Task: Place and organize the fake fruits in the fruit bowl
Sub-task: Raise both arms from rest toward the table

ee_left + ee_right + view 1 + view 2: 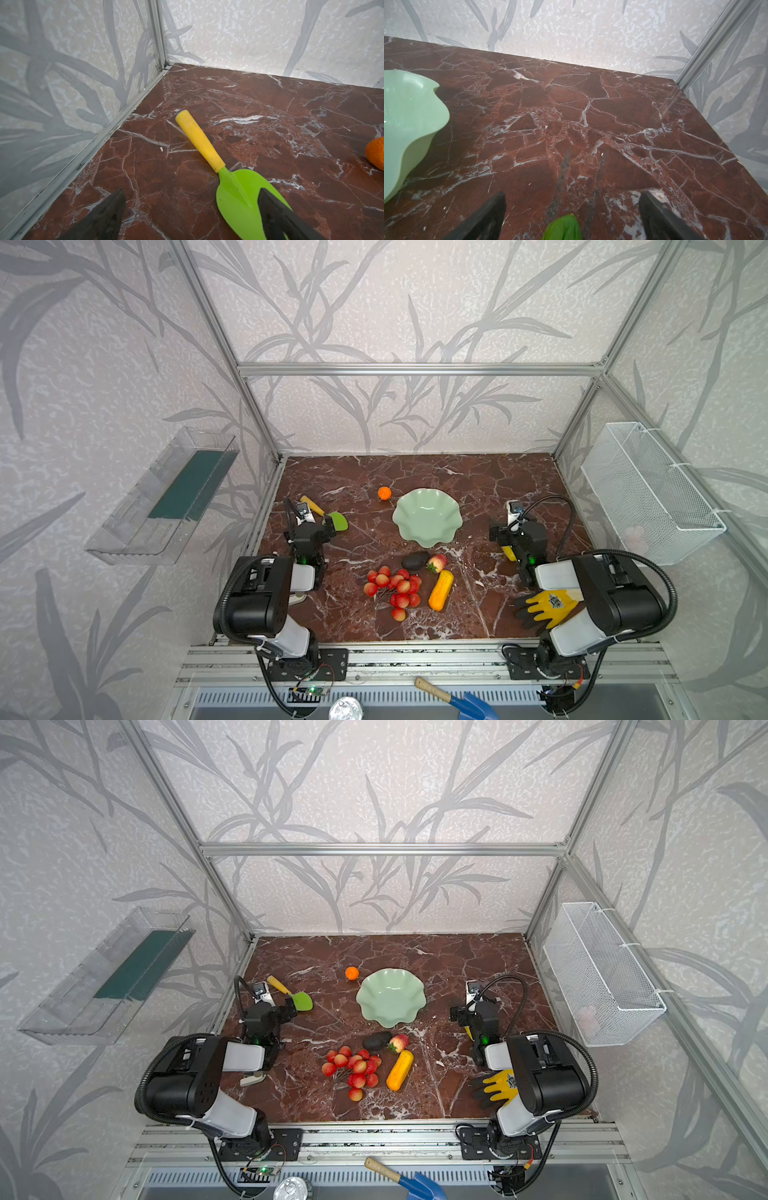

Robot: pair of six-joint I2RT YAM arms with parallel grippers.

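Bowl (pixel 427 516) was found empty, so step one. Left end effector (pixel 192 193) and right end effector (pixel 574 194) were spread wide, nothing gripped. Orange ball (pixel 384 492), ahead-right of the left one, probably needed grabbing.

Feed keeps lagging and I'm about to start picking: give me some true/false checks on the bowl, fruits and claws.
The bowl is empty. True.
The orange ball is in the bowl. False: it lies on the table beside the bowl.
The left claw is shut on the shovel. False: it is open; the shovel lies on the table.
The right claw is open. True.
The berries lie on the table. True.
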